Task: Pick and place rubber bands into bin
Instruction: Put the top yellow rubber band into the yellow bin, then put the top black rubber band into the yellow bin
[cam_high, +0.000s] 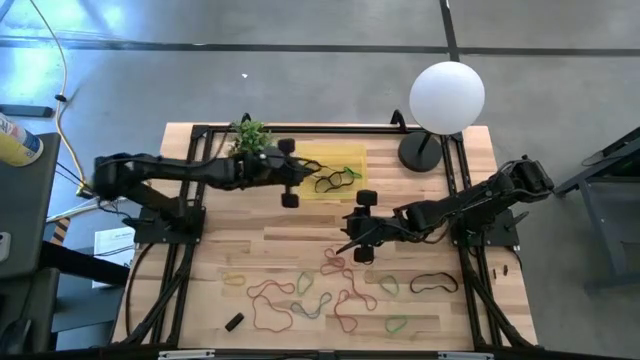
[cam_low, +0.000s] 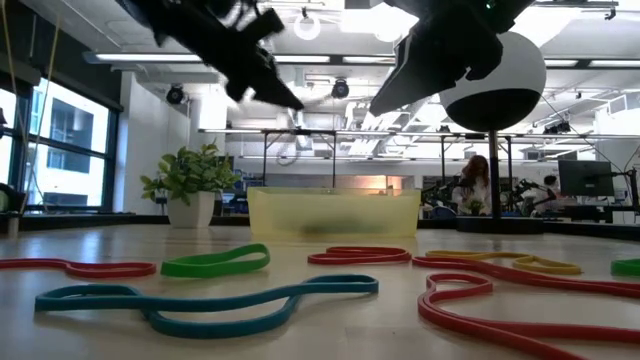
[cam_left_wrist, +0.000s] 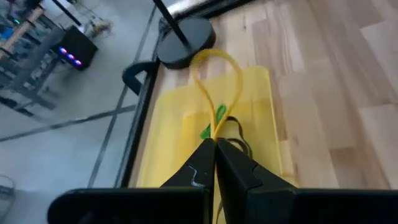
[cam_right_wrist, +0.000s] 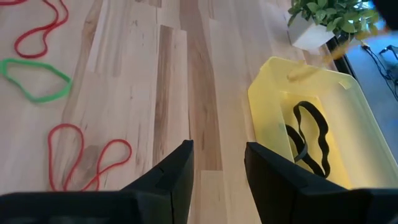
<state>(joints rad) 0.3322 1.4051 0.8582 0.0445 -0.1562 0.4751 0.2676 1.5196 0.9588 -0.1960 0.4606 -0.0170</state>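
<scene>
The bin (cam_high: 335, 160) is a shallow yellow tray at the table's far middle, with black bands (cam_right_wrist: 308, 140) and a green one (cam_left_wrist: 205, 131) lying in it. My left gripper (cam_left_wrist: 216, 144) reaches over the bin's left end (cam_high: 305, 172), shut on a yellow rubber band (cam_left_wrist: 217, 68). My right gripper (cam_right_wrist: 217, 158) hovers open above bare wood (cam_high: 347, 238), a little nearer than the bin, with nothing between its fingers. Several more rubber bands, red (cam_high: 270, 300), green (cam_high: 397, 323), black (cam_high: 433, 283) and others, lie flat across the near half of the table. My left gripper pinches one end of the yellow band's loop (cam_left_wrist: 217, 127) between its two shut fingertips. The fingers come from the table's left, slanting down. The rest of the loop (cam_left_wrist: 227, 59) sticks out past the fingertips over the bin, lifted clear of the table.
A potted plant (cam_high: 250, 135) stands just left of the bin. A lamp with a white globe (cam_high: 447, 95) has its dark base (cam_high: 420, 152) to the bin's right. A small black block (cam_high: 234, 322) lies near the front left. People show in the room beyond the table.
</scene>
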